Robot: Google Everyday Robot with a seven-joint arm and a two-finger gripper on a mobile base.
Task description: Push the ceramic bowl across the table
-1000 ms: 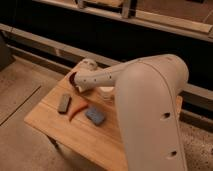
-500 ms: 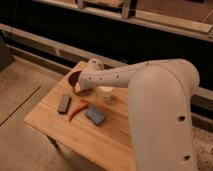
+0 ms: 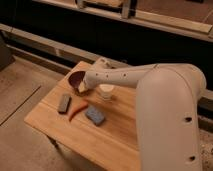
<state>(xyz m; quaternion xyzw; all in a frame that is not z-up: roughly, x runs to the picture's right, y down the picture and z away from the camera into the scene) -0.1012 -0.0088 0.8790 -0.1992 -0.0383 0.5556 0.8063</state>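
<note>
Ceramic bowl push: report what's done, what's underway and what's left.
Done: the approach looks complete; the gripper sits at the ceramic bowl, beside the cream cup. In hand: the push itself, though contact cannot be confirmed. Left: the bowl sits at the far-left edge of the table, so the travel across it looks undone.

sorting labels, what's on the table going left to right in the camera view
dark block → red curved piece → blue pad → cream cup. ceramic bowl sits behind the red piece, so unplaced; the tool is at its right rim
</note>
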